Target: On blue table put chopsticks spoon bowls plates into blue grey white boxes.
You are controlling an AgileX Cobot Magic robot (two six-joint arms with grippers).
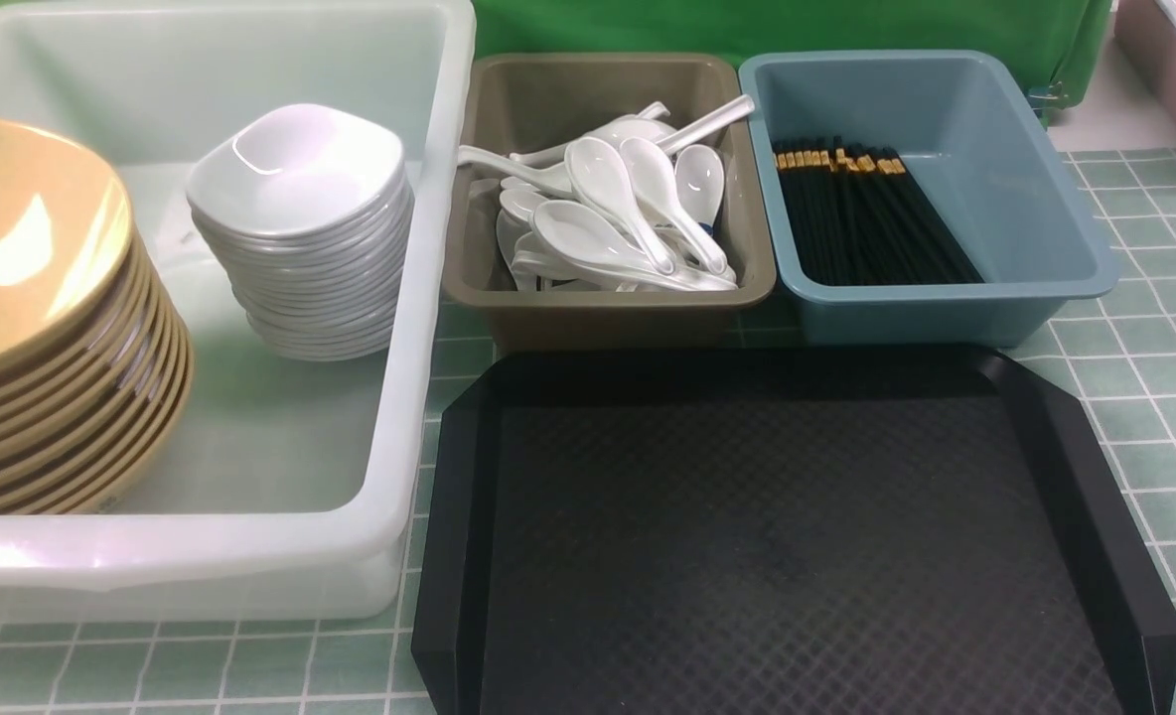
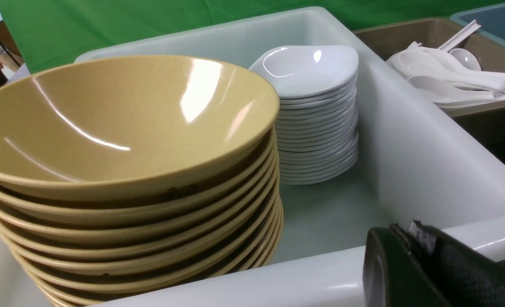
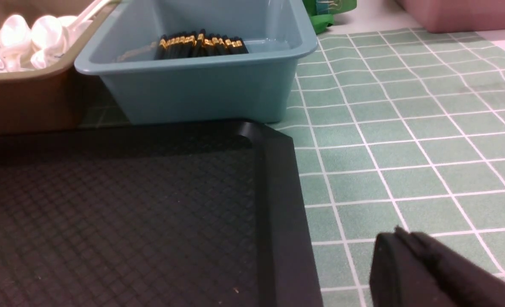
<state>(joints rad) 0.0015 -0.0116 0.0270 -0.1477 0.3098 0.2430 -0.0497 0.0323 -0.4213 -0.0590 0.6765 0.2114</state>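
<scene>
The big white box on the left holds a tall stack of yellow bowls and a stack of white plates. White spoons fill the grey box. Black chopsticks with gold bands lie in the blue box. Neither arm shows in the front view. My left gripper is shut and empty, hanging over the white box's near rim beside the bowls. My right gripper is shut and empty above the blue table, just right of the tray.
A flat black textured tray lies in front of the grey and blue boxes with nothing on it. A pink bin stands at the far right. A green backdrop rises behind the boxes.
</scene>
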